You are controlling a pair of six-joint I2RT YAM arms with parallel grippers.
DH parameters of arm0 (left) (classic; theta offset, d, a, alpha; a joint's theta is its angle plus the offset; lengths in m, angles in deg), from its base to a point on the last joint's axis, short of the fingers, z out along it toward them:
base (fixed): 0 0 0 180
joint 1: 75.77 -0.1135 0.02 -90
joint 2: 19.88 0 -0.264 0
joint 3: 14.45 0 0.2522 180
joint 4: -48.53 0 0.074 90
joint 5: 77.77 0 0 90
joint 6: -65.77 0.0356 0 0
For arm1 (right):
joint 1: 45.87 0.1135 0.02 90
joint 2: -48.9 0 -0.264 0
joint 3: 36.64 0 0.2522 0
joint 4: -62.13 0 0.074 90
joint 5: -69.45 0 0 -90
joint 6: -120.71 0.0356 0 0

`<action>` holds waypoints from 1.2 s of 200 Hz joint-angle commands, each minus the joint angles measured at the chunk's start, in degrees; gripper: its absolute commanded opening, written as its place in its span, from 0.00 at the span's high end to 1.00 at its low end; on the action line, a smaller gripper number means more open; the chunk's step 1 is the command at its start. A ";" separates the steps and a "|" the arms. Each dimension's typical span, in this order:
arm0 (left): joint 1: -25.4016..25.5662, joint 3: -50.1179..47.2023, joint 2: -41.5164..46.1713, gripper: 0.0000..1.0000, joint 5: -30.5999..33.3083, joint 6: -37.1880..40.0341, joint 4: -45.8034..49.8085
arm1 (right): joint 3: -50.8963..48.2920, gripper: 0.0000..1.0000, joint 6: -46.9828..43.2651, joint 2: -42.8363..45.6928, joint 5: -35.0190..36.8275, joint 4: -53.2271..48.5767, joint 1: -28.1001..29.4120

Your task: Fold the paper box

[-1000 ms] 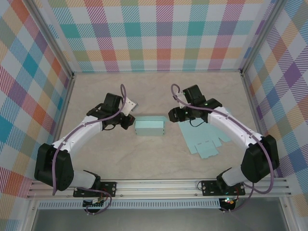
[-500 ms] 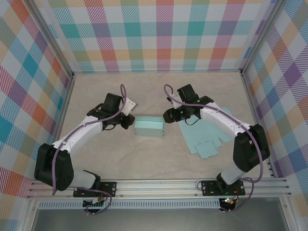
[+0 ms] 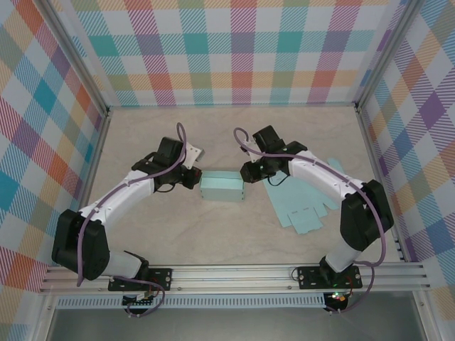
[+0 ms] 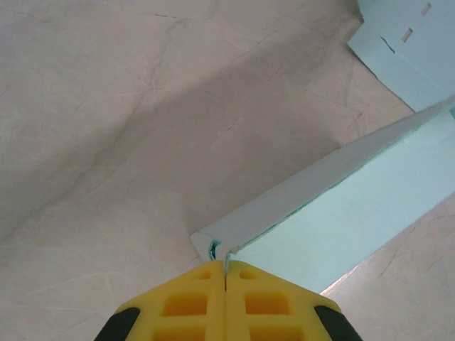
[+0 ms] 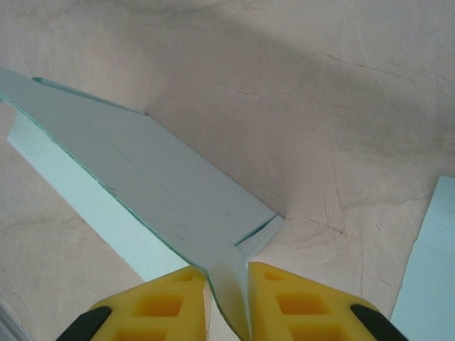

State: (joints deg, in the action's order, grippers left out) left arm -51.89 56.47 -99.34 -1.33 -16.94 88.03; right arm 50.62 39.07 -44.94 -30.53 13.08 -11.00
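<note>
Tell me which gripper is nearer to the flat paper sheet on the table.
Right. The right gripper is at the right end of the box, just left of the flat sheet; the left gripper is at its left end, farther away.

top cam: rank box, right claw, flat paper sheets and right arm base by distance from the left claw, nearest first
1. Box: centre, its left end right at the left claw.
2. Right claw: at the box's right end.
3. Flat sheets: lying right of the box.
4. Right arm base: near edge, right side.
</note>
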 commanded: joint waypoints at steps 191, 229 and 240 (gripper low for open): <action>15.43 -6.34 6.27 1.00 25.75 -37.45 -13.15 | 5.44 0.83 17.65 -4.33 18.77 1.72 7.90; 16.66 -8.58 7.00 1.00 29.00 -39.35 -14.74 | 3.05 0.86 18.50 -3.45 22.11 3.94 9.16; 16.97 -9.29 7.24 1.00 30.21 -39.51 -14.93 | 2.80 0.86 18.81 -3.43 22.15 4.22 9.25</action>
State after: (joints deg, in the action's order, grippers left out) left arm -36.79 48.47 -93.77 27.41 -54.19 77.82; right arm 54.55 56.03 -48.57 -8.69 13.91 -2.82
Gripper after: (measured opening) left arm 0.049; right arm 0.145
